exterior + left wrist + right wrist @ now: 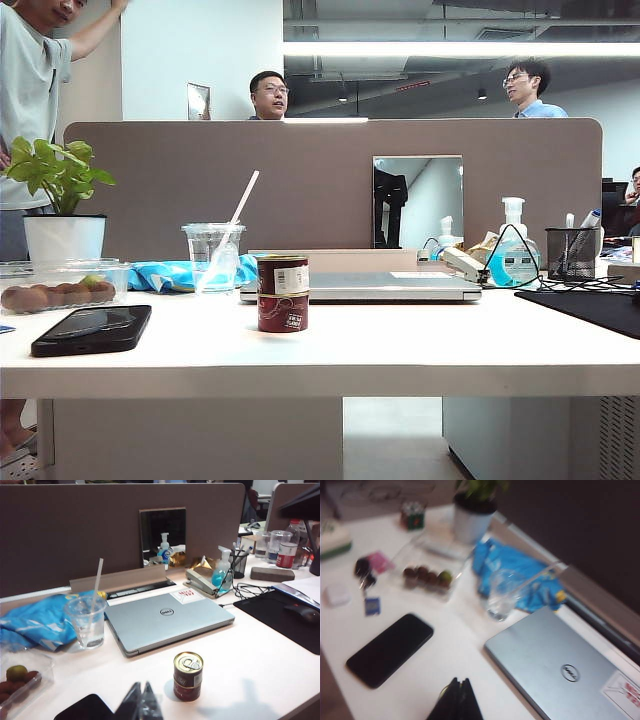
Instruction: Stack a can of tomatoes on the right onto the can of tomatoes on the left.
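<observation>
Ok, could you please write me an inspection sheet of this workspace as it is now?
Surface: white table.
Job's things: one can standing upright in front of the laptop; second can stacked on it.
Clutter: closed laptop, phone, cup with straw, fruit box, blue bag, plant pot.
Grippers: left gripper jaws shut, near the cans; right gripper jaws shut, between phone and laptop.
Cables: black cable beside the soap bottle.
Surroundings: partition; people behind it.
</observation>
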Tool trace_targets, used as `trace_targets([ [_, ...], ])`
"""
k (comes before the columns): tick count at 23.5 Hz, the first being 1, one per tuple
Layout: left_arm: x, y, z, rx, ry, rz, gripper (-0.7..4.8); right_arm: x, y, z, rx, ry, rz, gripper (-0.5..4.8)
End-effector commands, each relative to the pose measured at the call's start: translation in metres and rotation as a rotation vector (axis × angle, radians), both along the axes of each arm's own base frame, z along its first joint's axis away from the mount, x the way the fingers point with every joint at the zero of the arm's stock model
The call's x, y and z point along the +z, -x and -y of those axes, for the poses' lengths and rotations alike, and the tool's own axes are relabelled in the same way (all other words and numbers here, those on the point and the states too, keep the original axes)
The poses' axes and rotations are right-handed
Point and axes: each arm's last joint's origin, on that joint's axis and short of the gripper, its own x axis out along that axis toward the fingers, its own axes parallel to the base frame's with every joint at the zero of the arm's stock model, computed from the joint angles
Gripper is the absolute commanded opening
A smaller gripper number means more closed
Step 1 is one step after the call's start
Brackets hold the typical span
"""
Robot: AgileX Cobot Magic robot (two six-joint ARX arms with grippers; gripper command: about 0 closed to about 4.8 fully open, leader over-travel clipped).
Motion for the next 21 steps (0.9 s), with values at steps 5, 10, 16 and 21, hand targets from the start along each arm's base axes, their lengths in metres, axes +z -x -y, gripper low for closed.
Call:
trace_targets([
  [5,0.007,0.013,-0.003,0.023,-0.005,0.098,-0.04,-0.043,0.066,0.054,-0.222,-0.246,0.161,-0.09],
  [10,0.0,0.017,-0.005,0.05,0.013,0.115,-0.04,-0.07,0.094,0.075,-0.257,-0.341,0.196,-0.09],
  [16,-0.019,0.027,-0.009,0.106,0.122,0.112,-0.04,-0.107,0.123,0.1,-0.348,-0.37,0.223,-0.09],
  [21,-0.048,0.017,-0.011,0.241,0.122,0.065,-0.05,-0.146,0.136,0.11,-0.371,-0.361,0.216,-0.08],
])
